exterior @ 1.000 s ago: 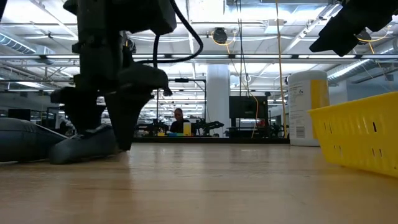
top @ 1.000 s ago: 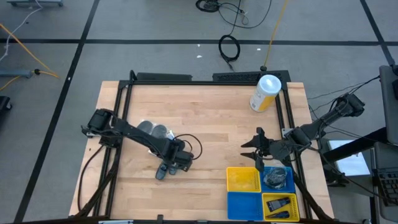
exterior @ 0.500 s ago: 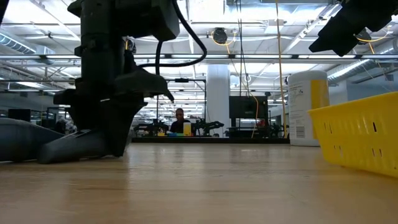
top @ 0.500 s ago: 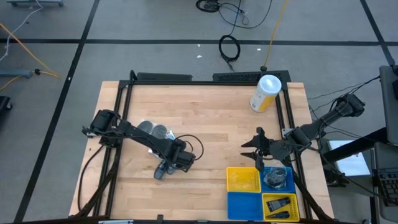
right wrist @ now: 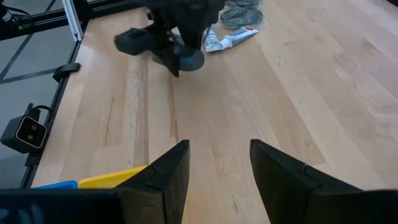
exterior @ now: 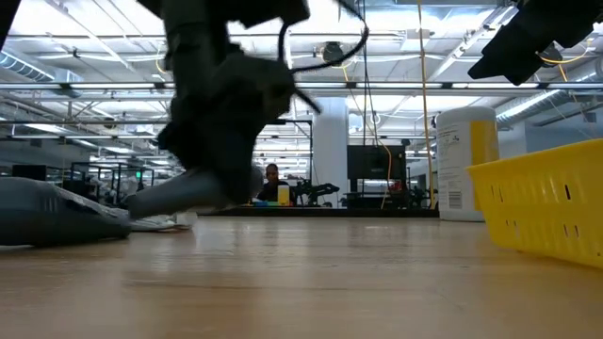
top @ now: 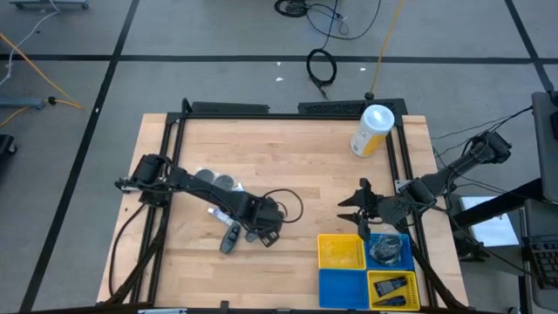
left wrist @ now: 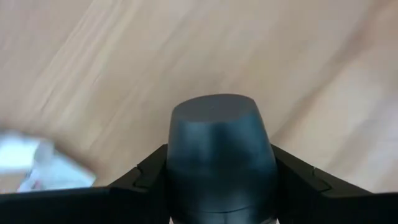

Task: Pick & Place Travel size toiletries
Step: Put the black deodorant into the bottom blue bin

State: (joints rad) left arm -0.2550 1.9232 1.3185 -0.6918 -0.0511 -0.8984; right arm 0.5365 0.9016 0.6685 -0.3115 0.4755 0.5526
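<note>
The left arm reaches across the wooden table (top: 296,166), its left gripper (top: 264,234) near the middle of the front half, just beside a dark grey oblong piece (top: 229,238) lying on the wood. Behind them sit greyish round pieces (top: 214,180). The right gripper (top: 356,214) hovers (fingers apart) just behind the yellow basket (top: 341,253). A blue bin (top: 340,288) adjoins it. The white-and-yellow canister (top: 372,130) lies at the far right corner.

Two dark grey oblong pieces (top: 228,238), two white tubes (right wrist: 231,40), two wrapped round pieces (top: 214,180), one canister (top: 372,130)
</note>
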